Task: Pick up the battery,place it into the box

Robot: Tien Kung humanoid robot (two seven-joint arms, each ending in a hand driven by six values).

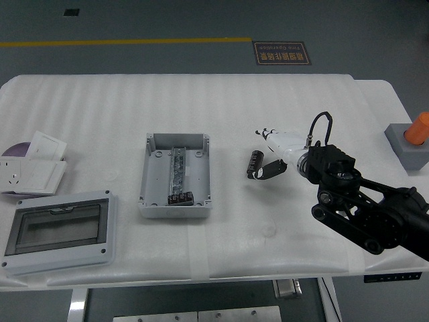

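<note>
A grey open box (153,194) sits left of the table's middle, with a metal rail down its centre and a black battery (179,197) lying at its near end. A second black battery (253,164) rests on the white table to the right of the box. My right hand (267,155), white with black fingers, is just right of this battery. Its fingers are spread and its thumb (271,170) reaches towards the battery's lower end; I cannot tell whether it touches. The hand holds nothing. The left arm is out of view.
A grey lid with a clear window (57,231) lies at the front left. White socket plates (33,173) and a purple disc (13,151) lie at the left edge. An orange object on a grey block (410,142) stands at the far right.
</note>
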